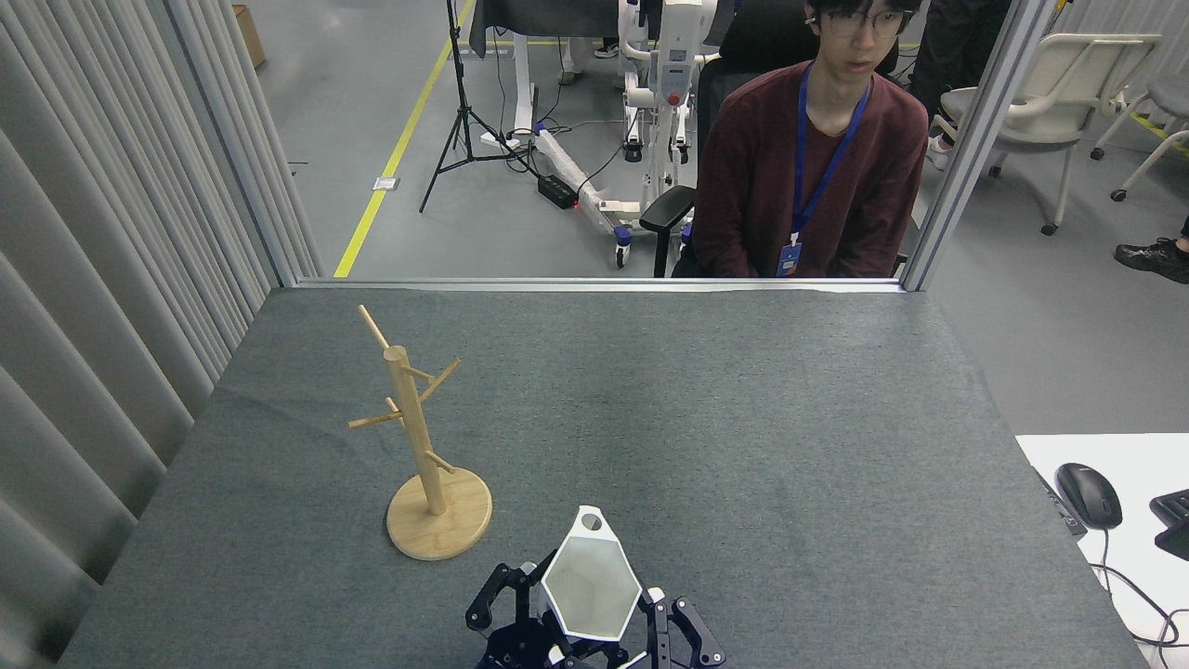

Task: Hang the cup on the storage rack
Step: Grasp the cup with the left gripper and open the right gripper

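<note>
Rack [413,427] stands upright on the grey table [743,418], up and to the left of the right gripper [594,613], and is not touching it. Its round base lies just left of the gripper's left finger linkage, with a strip of cloth between them. No peg carries anything. The right gripper comes in at the bottom edge, near centre, and its black fingers [537,587] are closed in on the cup [591,585], one on each side of the body. The cup is held with its hexagonal mouth facing up toward the camera. Its tab handle with the round hole points away from the gripper, toward the far side of the table. I cannot tell whether the cup's bottom touches the cloth. Beyond the far table edge, ahead and to the right of the gripper, a person [808,167] in a dark red top sits facing the table. Far right of the gripper, a black mouse [1089,494] lies on a white surface.
</note>
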Motion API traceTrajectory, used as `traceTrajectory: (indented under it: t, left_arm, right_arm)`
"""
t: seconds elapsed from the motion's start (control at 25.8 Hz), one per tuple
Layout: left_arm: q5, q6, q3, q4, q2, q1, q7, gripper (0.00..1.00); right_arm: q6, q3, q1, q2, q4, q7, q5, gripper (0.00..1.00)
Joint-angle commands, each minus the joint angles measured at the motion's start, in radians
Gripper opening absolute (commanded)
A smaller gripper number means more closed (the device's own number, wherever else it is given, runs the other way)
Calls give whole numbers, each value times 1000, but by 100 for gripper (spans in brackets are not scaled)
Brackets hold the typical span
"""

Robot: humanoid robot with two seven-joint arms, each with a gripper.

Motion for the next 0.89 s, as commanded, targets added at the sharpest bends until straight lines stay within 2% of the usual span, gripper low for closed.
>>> traceTrajectory:
  t: [0.0,0.08,0.12,0.15,0.19,0.62,0.85]
  left_arm:
    - [1,4,0,1,5,0,9,44]
    - [1,4,0,2,5,-3,9,44]
    - [1,4,0,2,8,-8,9,44]
    - [1,4,0,2,6,-8,9,44]
    - [1,4,0,2,6,-8,9,44]
    - [1,4,0,4,6,-13,7,45]
    - [-1,4,0,4,5,-14,6,45]
  right_arm:
    - [-39,-3,1,0,0,4,0,61]
    - [-39,-4,1,0,0,4,0,63]
    - [-39,-6,1,0,0,4,0,68]
    - [-39,-7,1,0,0,4,-2,80]
    - [-39,-11,1,0,0,3,-2,99]
    - [-45,-15,0,-2,-12,-22,-6,99]
    - [-55,-14,-2,0,-38,-138,-9,99]
